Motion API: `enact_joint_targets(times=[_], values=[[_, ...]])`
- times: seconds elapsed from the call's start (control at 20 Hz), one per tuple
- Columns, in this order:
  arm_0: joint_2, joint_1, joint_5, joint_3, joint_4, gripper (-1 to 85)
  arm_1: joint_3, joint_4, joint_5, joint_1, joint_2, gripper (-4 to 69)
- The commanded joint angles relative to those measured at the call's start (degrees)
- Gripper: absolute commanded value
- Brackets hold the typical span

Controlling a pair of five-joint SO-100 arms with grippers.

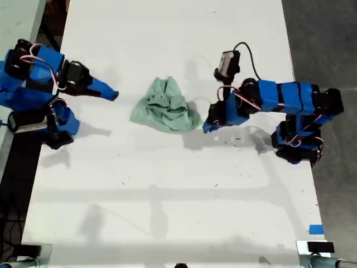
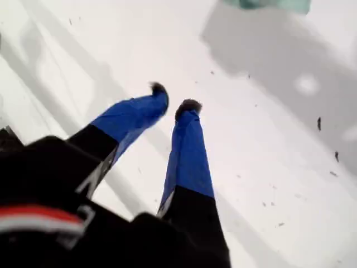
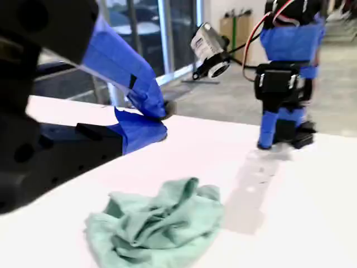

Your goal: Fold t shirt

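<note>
The white table [image 1: 167,184] fills the exterior view, with one blue arm at each side and nothing else on the working area that matters.

The shirt [image 1: 166,106] lies between the arms, a little above the middle of that view. It is a crumpled mint heap, bunched and wrinkled, with no hem, sleeve or collar I can pick out. I judge the folding has not begun. The step in hand is still getting the cloth opened flat.

My first gripper [image 1: 207,126] hangs low over the table just beside the shirt's edge on the exterior view's right. Its own camera shows the jaws a little apart with bare table between them and only a strip of shirt [image 2: 268,4] ahead.

My second gripper [image 3: 159,120] sits off the other side, on the exterior view's left, apart from the cloth, tips drawn together and empty.

Next I would need each gripper to pinch an outer edge of the heap and draw the two apart. Finding true edges in that bunch is the hard part.
</note>
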Motion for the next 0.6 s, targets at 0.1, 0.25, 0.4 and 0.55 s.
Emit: enact_joint_targets(times=[0.1,0.25,0.4,0.55], values=[[36.04,7.73,-9.58,40.69,-9.14,1.0,17.67,-2.55,6.06,-7.38,21.53,-0.5],[50.19,7.65,-11.43,58.36,-11.60,8.8,36.56,-7.29,6.59,-5.98,41.92,-0.5],[49.57,7.73,-9.05,65.48,-16.96,10.6,55.02,-11.07,3.16,-1.85,61.79,0.0],[49.83,5.54,-7.65,69.70,-15.56,12.8,75.59,-10.37,-1.14,-0.88,89.56,1.9]])
